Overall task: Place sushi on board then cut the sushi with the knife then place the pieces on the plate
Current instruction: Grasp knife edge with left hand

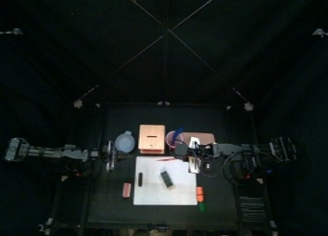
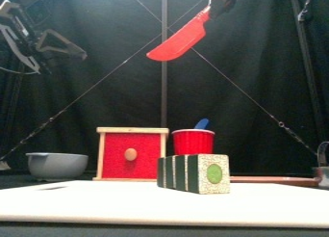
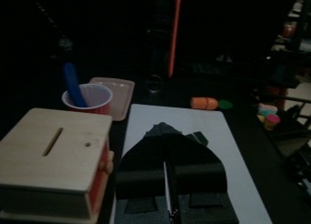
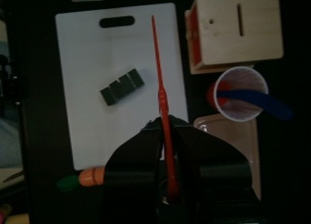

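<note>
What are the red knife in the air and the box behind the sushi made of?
The red knife looks like smooth plastic: one even colour, slight sheen, rounded blunt tip. The box seems pale matte wood, judging by its light frame; its drawer front is painted red.

Top camera high, tilted toward twelve o'clock; front camera level at six, near the sushi roll [image 2: 194, 173]; left wrist faces three, right wrist straight down, sharing the white board [image 4: 97, 59].
</note>
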`<state>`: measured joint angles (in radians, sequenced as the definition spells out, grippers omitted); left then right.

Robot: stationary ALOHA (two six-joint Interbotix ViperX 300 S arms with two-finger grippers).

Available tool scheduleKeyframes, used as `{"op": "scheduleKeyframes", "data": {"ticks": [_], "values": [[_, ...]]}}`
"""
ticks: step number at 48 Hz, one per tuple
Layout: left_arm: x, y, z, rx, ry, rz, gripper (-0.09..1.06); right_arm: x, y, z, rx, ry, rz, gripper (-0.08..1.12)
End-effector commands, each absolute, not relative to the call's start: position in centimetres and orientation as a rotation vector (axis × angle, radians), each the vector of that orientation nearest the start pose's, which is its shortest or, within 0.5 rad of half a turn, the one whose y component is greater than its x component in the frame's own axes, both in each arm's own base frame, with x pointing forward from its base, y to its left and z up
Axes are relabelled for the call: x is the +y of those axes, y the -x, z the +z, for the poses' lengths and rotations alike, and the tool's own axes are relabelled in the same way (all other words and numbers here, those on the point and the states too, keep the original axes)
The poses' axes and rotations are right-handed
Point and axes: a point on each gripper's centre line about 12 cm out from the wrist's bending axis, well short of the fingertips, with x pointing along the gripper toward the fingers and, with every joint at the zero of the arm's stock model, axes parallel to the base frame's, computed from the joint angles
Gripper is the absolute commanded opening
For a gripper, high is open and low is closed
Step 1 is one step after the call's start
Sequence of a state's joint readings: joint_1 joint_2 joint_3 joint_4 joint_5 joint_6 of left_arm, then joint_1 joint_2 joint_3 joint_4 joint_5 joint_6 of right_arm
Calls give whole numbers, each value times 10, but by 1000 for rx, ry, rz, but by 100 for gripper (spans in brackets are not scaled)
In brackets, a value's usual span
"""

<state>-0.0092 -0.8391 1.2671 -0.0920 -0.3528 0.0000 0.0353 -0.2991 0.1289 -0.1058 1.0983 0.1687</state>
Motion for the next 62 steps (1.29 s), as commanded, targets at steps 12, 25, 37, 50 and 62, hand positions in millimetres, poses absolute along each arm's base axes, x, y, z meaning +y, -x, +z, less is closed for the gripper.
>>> {"op": "scheduleKeyframes", "data": {"ticks": [12,25,37,50,62], "values": [[-16,-219,244,79,89,-53,41,12,-312,341,730,-146,-45,51],[-22,-236,228,171,96,-65,49,16,-295,293,739,-197,-25,51],[-36,-251,214,246,148,-83,49,17,-284,275,799,-226,-28,51],[-44,-271,193,325,169,-76,49,21,-268,262,851,-299,-19,51],[-49,-296,168,419,172,-54,49,24,-260,247,909,-334,-21,51]]}}
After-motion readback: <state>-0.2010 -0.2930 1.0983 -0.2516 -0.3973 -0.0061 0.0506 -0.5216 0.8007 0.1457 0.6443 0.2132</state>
